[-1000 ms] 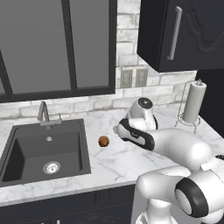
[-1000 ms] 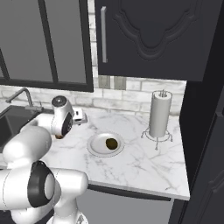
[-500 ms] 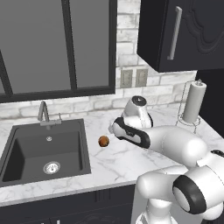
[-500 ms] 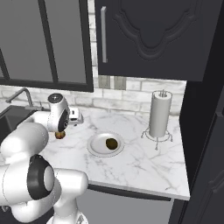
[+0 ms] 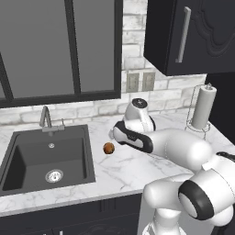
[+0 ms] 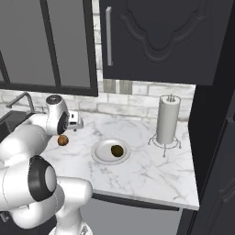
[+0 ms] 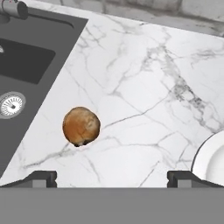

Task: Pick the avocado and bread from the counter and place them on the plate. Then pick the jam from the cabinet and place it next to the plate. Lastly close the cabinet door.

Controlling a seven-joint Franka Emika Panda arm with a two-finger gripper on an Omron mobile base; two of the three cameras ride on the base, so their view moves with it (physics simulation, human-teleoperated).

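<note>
Gripper (image 7: 112, 177) open wide, two small dark fingertips (image 7: 41, 177) far apart at bottom of hand view, nothing between them, hanging over white grey-veined marble counter (image 7: 144, 70). Small roundish orange-brown bread lump (image 7: 81, 126) sits on marble at about 10 o'clock from gripper midpoint in hand view, apart from both tips, closer to the left-hand one. Black sink (image 7: 26, 57) with round metal drain (image 7: 11, 104) at 9 to 11 o'clock of bread. Rim of round pale grey-white plate (image 7: 209, 158) at 3 o'clock edge of hand view.

Right base view: white arm's hand (image 6: 69, 123) above bread (image 6: 63, 140); plate (image 6: 99, 151) at 3 o'clock of bread, near, not touching. Small dark olive-green avocado lump (image 6: 117, 150) lies on plate, right of centre. Upright paper towel roll on wire stand (image 6: 167, 120) at 2 o'clock of plate, well apart. Matte black cabinet (image 6: 156, 36) with carved panel and pale grey bar handle (image 6: 109, 36) hangs above the counter, door shut.

Left base view: bread (image 5: 109, 148) on counter (image 5: 114, 174) just right of sink (image 5: 46, 153), arm's hand (image 5: 131, 137) at 1 o'clock of it.
</note>
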